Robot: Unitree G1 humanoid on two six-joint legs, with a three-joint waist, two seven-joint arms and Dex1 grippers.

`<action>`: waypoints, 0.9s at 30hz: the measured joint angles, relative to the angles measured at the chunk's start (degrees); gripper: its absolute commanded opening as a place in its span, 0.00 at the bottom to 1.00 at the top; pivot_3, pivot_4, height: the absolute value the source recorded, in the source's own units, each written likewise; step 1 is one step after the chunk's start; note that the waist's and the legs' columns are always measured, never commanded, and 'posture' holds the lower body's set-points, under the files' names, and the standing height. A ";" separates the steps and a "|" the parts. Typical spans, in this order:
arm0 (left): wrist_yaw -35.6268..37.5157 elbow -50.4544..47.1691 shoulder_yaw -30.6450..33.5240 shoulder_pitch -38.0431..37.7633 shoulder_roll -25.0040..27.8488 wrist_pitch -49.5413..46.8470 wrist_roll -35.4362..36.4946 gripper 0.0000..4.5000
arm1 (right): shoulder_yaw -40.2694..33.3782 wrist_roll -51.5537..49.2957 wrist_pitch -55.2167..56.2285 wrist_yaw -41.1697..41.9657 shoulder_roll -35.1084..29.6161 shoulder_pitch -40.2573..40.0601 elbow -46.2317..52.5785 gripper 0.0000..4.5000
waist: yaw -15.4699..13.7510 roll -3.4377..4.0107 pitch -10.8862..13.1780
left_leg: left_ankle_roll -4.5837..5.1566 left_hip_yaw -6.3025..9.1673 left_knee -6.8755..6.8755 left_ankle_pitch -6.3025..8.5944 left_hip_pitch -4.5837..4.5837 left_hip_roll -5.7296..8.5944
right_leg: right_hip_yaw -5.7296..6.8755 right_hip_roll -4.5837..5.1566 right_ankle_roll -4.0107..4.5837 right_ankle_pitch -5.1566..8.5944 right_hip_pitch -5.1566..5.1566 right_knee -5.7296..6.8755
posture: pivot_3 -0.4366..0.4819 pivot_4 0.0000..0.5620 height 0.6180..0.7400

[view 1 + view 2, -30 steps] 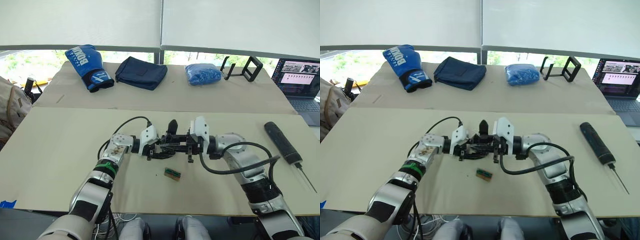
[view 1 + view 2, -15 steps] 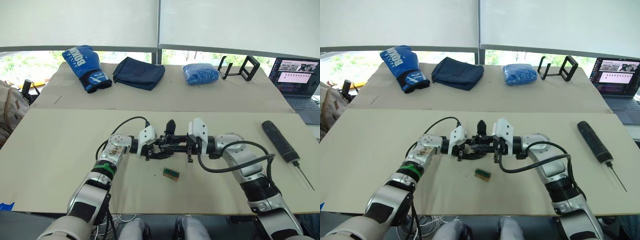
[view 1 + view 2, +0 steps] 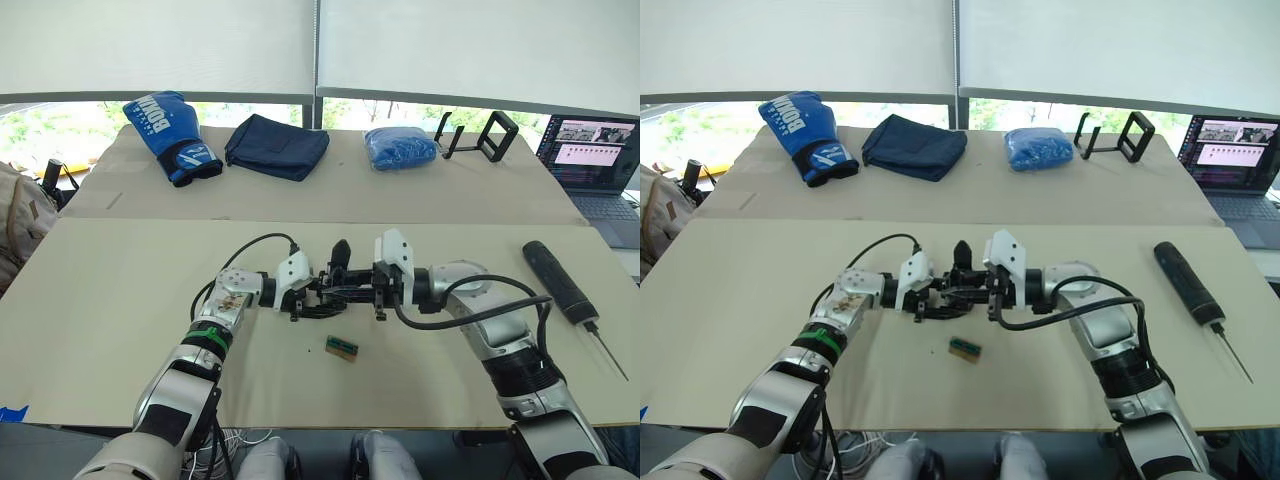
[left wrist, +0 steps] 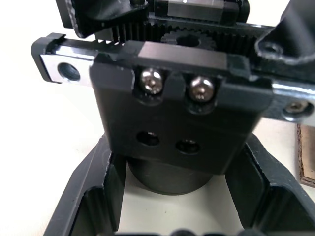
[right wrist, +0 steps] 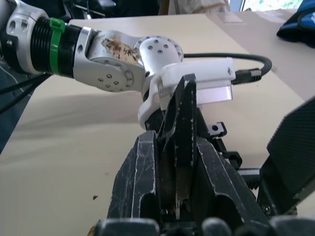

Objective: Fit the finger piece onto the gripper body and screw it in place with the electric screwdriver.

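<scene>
The gripper body, a small black assembly with a pointed finger sticking up, sits at the middle of the near table between my two grippers. My left gripper is shut on it; in the left wrist view its round base lies between my fingers. My right gripper meets it from the right. It is shut on the finger piece, a black tapered wedge pressed against the body. The electric screwdriver lies on the table far right, out of both grippers.
A small green-and-brown block lies just in front of the grippers. On the far table are a blue boxing glove, a dark cloth, a blue bag and a black stand. A laptop sits far right.
My right arm has shifted slightly, its gripper edging a little to the left against the gripper body. The left gripper holds as before.
</scene>
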State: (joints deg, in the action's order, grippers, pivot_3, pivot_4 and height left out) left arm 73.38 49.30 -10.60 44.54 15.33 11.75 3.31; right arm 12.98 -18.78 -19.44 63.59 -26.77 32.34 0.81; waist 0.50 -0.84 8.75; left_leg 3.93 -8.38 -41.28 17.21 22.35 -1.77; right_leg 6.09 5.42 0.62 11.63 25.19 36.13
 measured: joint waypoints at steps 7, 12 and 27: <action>-0.17 -0.99 -0.20 -0.36 0.03 -0.48 0.01 0.51 | 0.14 0.00 -2.59 -0.15 -0.59 0.34 1.20 0.09 | -0.07 0.00 0.00 | 0.00 0.00 0.00 0.00 0.00 0.00 | 0.00 0.01 0.00 0.00 0.00 0.00 | 0.48 0.27 1.00; -0.31 -1.16 -0.16 -0.64 0.22 -0.70 0.03 0.51 | 1.08 0.29 -4.31 -0.79 -0.77 1.95 0.74 0.09 | 0.07 0.02 -0.01 | 0.00 0.00 0.01 0.00 -0.05 0.00 | 0.00 0.02 0.00 0.00 -0.03 0.01 | 0.48 0.27 1.00; -0.78 -2.76 0.06 -1.91 0.92 -1.98 0.14 0.51 | 3.21 0.86 -4.39 -1.67 -0.50 3.82 -0.93 0.09 | 0.45 0.04 -0.21 | -0.03 0.00 0.03 -0.01 -0.26 -0.06 | -0.08 0.04 0.02 -0.01 -0.15 0.10 | 0.48 0.27 1.00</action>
State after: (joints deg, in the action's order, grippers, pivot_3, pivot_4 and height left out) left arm 72.60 46.54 -10.54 42.63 16.26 9.78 3.45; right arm 16.19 -17.92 -23.83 61.92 -27.27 36.16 -0.12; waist 0.95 -0.80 8.54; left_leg 3.90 -8.39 -41.24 17.21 22.09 -1.83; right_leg 6.01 5.46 0.64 11.62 25.04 36.23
